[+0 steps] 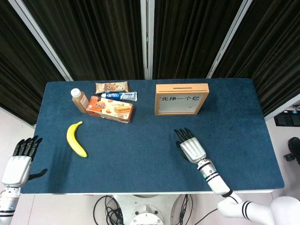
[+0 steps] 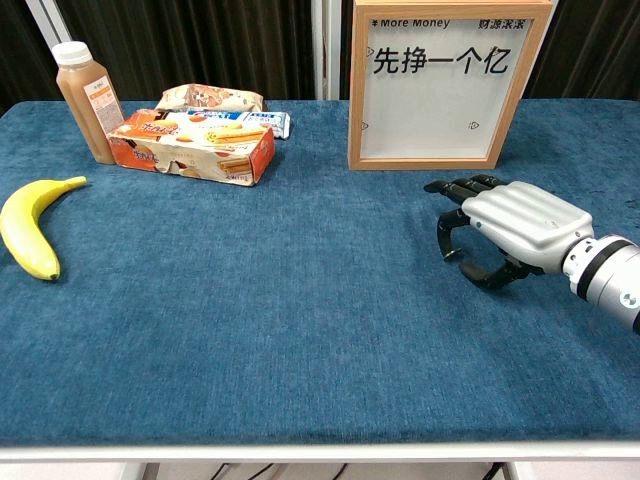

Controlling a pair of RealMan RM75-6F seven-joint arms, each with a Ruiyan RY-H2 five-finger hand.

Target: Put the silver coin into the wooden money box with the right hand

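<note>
The robot's left hand [image 1: 18, 161] hangs off the tabletop's left front corner, palm down, fingers spread and holding nothing. On the blue tabletop [image 1: 140, 159], a banana [image 1: 75, 139] lies near the left edge. Toward the back left corner a brown juice bottle [image 2: 85, 88] stands upright, just beside an orange biscuit box [image 2: 192, 146]; behind the box lie a snack packet [image 1: 111, 87] and a toothpaste tube [image 1: 119, 96]. Right of centre, near the back edge, the wooden money box [image 2: 446, 85] stands upright, its slot on top in the head view. In front of it, toward the front edge, the right hand [image 2: 500, 232] rests palm down on the cloth, only its dark index finger curled downward with thumb and a fingertip drawn close together. The silver coin cannot be made out in either view; whether the fingertips pinch it cannot be told.
</note>
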